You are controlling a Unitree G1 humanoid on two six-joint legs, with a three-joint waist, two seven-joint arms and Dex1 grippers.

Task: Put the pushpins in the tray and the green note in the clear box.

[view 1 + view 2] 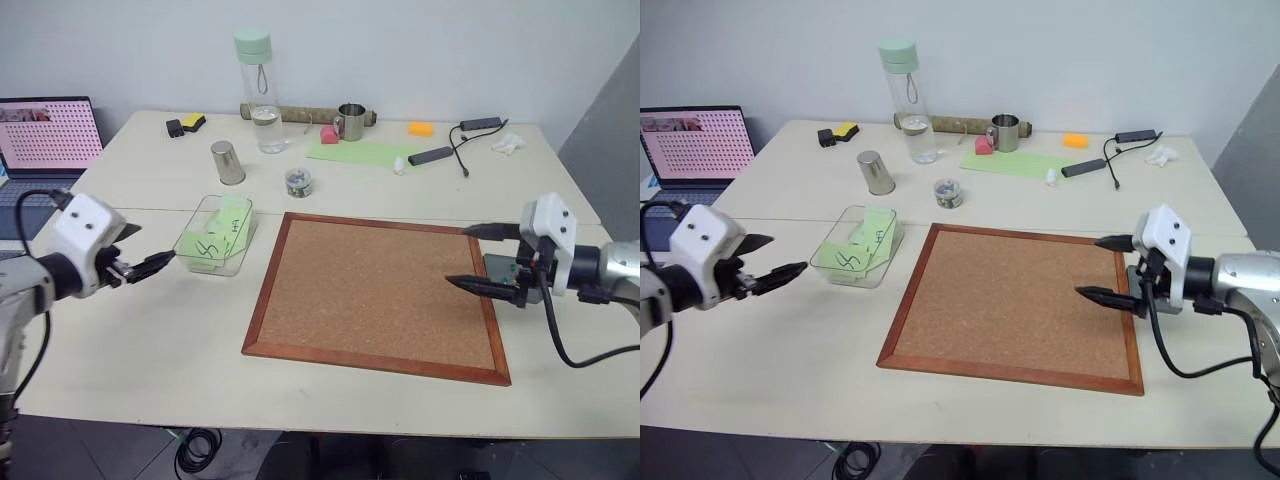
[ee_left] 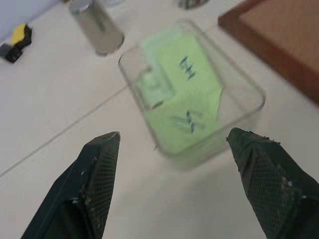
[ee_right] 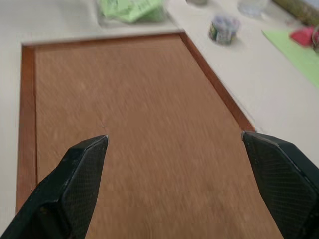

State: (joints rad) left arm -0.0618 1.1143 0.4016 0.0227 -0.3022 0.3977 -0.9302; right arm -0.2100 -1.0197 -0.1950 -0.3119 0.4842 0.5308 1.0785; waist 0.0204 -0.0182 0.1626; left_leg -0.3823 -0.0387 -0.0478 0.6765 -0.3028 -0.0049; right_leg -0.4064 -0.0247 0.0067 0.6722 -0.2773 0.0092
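While hanging just beside the clear box (image 1: 215,235), holds nothing in the left jaws: spread wide, with only bare surface (image 1: 150,330) between. Same on the right: jaws spread wide and empty, hanging over the right edge of the cork board (image 1: 375,290).

Can find the green note (image 1: 200,248) inside the clear box, leaning on the near wall, with black writing on top. Looks like "55", but hard to read for sure. Shares the box with at least one more green note (image 1: 232,222) further back.

Can spot the tray (image 1: 497,266) on the surface just past the right edge of the board, partly hidden behind the right jaws. Cannot tell what lies in it. Cannot pick out any pushpins on the board either: looks bare all over. Too tiny to find from here anyway, so maybe in the tray, maybe not.

Seems to be the very end of the job. Looks done with the note. Looks done with the pins too, going by the bare board, but needs a check.

Next, probably: pull both arms away from the box and the tray. Keep the left jaws off the box wall, so as not to knock it or tip the note out. Then look into the tray and count the pins. If any missing, hunt around the board and pick up with a careful pinch, since so small and easy to drop. Leave the little jar of pins (image 1: 298,182) alone.
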